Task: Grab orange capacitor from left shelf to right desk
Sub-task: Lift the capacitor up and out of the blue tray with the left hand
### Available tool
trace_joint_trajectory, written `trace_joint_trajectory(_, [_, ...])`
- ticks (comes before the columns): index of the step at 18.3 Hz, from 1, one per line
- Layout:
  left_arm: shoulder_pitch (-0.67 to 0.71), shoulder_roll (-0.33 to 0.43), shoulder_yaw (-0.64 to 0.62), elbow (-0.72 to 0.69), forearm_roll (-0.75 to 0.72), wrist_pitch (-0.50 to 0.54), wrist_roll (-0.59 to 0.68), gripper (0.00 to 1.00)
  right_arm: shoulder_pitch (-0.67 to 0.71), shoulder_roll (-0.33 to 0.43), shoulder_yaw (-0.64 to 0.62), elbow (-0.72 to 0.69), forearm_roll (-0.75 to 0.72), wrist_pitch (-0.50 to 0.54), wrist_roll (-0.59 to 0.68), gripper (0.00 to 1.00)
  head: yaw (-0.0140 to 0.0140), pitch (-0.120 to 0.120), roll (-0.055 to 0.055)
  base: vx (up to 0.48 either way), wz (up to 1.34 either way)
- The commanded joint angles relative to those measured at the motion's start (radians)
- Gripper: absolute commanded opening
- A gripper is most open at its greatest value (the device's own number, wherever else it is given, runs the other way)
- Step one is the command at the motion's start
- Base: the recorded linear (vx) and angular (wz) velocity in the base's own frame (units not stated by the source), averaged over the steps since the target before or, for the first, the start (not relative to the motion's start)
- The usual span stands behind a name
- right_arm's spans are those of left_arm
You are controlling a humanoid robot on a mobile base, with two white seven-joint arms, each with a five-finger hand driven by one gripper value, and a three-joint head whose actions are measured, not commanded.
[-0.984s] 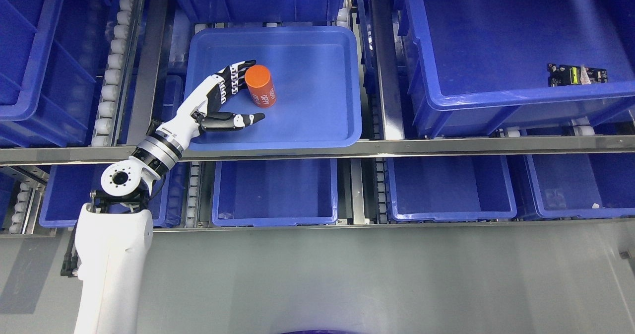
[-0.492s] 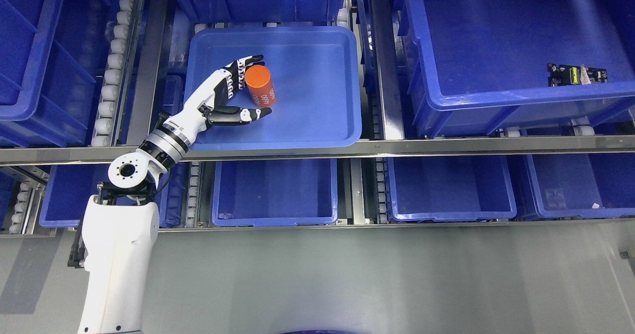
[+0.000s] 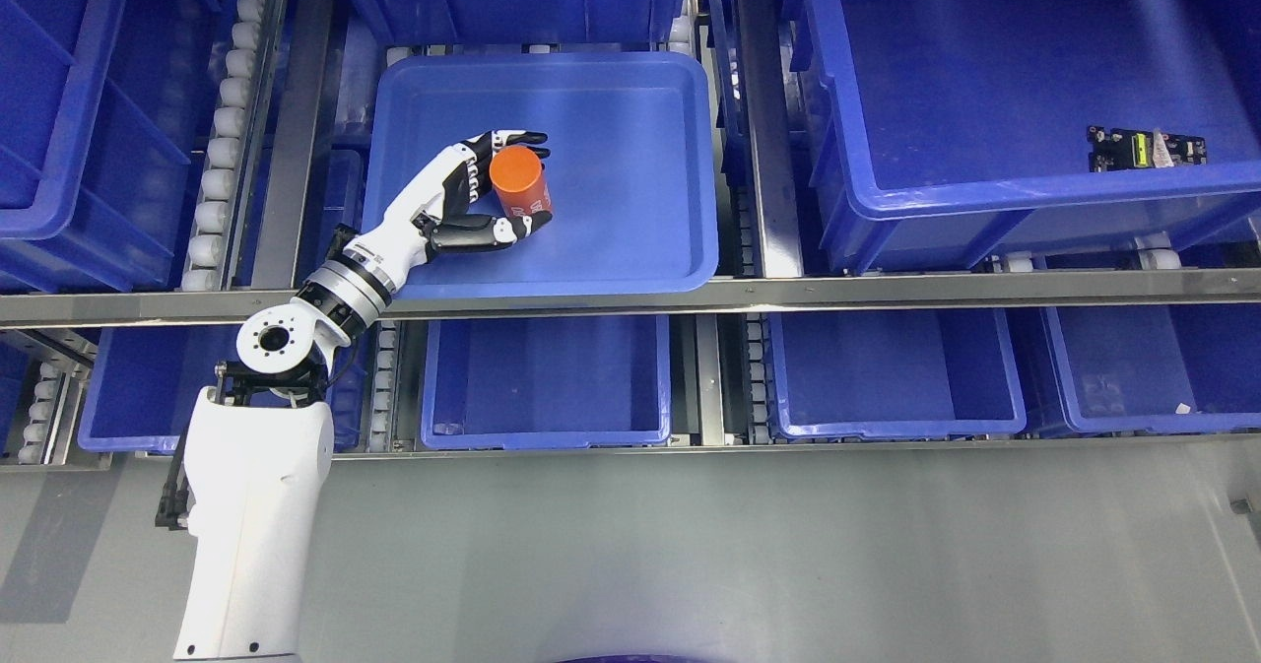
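Note:
An orange capacitor (image 3: 517, 172), a short cylinder with white print, lies tilted in a shallow blue tray (image 3: 630, 141) on the upper shelf level. My left hand (image 3: 538, 180) reaches into the tray from the lower left and wraps the capacitor. Its fingers (image 3: 512, 138) curl over the far top side, and the thumb (image 3: 493, 232) presses on the near lower end, hiding part of the print. The white left forearm (image 3: 256, 505) rises from the bottom left. The right arm is out of view.
A large blue bin (image 3: 985, 200) at the right holds a small black and yellow part (image 3: 1143, 148). More blue bins (image 3: 547, 377) sit on the lower level behind a metal shelf rail (image 3: 788, 294). White roller tracks (image 3: 222, 121) run at the left.
My left hand slid to the right and closed: the fingers now hook over the capacitor's far side and the thumb has come up against it. The capacitor shifted slightly.

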Motion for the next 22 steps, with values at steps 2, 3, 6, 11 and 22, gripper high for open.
trace_joint_trajectory(2, [0.0,-0.05,0.093,0.061,-0.009,-0.117,-0.002,0.12,0.02,-0.017,-0.012,-0.017,0.005,-0.001,0.0,1.0,0.0,0.0,0.0,0.0,0.0])
trace_joint_trajectory(3, [0.0,-0.05,0.095,0.071,-0.009,-0.14,-0.002,0.07,0.02,-0.017,-0.012,-0.017,0.005,-0.001,0.0,1.0,0.0,0.0,0.0,0.0,0.0])
trace_joint_trajectory(6, [0.0,-0.05,0.096,0.074,-0.008,-0.145,-0.002,0.03,0.02,-0.017,-0.012,-0.017,0.005,-0.001,0.0,1.0,0.0,0.0,0.0,0.0,0.0])
trace_joint_trajectory(11, [-0.001,-0.05,0.108,0.07,-0.002,-0.209,-0.004,0.0,0.02,-0.017,-0.012,-0.017,0.005,-0.001,0.0,1.0,0.0,0.0,0.0,0.0,0.0])
trace_joint_trajectory(22, [-0.067,-0.05,0.081,-0.059,0.123,-0.573,0.526,0.01,0.02,-0.017,-0.012,-0.017,0.005,-0.001,0.0,1.0,0.0,0.0,0.0,0.0,0.0])
